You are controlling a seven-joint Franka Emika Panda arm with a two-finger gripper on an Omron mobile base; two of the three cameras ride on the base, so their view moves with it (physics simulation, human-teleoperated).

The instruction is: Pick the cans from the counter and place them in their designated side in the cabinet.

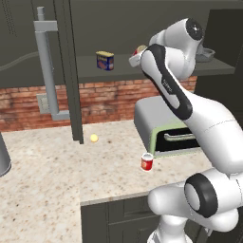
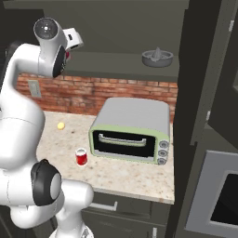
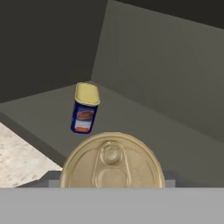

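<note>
Gold-lidded can [image 3: 112,161] gripped in closed hand [image 3: 112,186] over cabinet shelf [image 3: 166,144]; set down next, red can [image 1: 147,163] waits on tabletop [image 1: 42,190]

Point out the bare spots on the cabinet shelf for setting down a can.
Bare shelf lies between the blue-and-yellow tin and the gripper's held can, and between the arm and the grey juicer at the far end. It is tightest beside the tin.

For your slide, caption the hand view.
Held can faces the cabinet shelf, blue-and-yellow tin standing ahead.
</note>
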